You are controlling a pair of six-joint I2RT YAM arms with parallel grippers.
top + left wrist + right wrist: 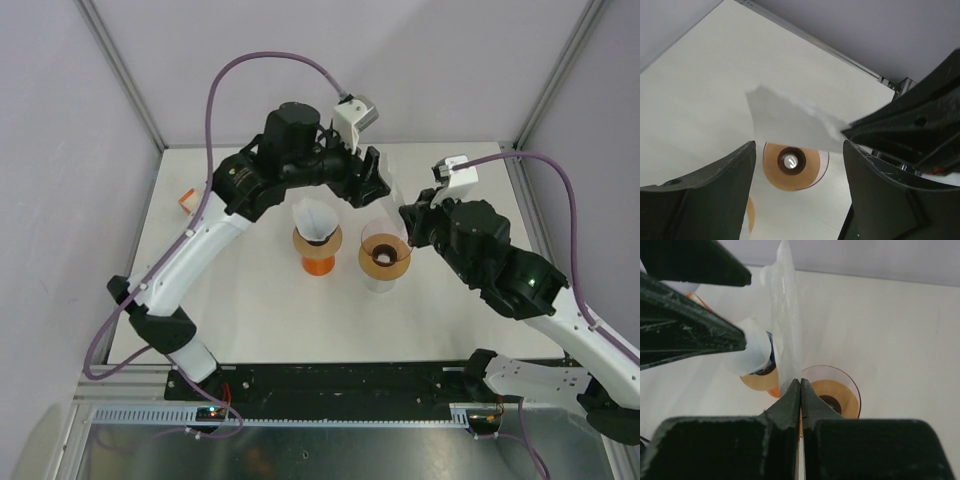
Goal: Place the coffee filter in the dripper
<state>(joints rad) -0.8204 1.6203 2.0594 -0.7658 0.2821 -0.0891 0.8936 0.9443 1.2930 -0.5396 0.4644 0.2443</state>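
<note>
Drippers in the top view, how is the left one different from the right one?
The left dripper already has a white paper filter standing in it; the right dripper is empty, its dark centre hole showing. The left dripper sits on an opaque orange base, while the right dripper looks clear-walled. Both stand upright, side by side, with orange-brown collars.

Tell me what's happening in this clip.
The right claw is shut on a white coffee filter, holding it upright above the empty dripper. The left claw is open close beside it, not gripping. The filter is not in yet. A neighbouring orange dripper already holds a second filter.
</note>
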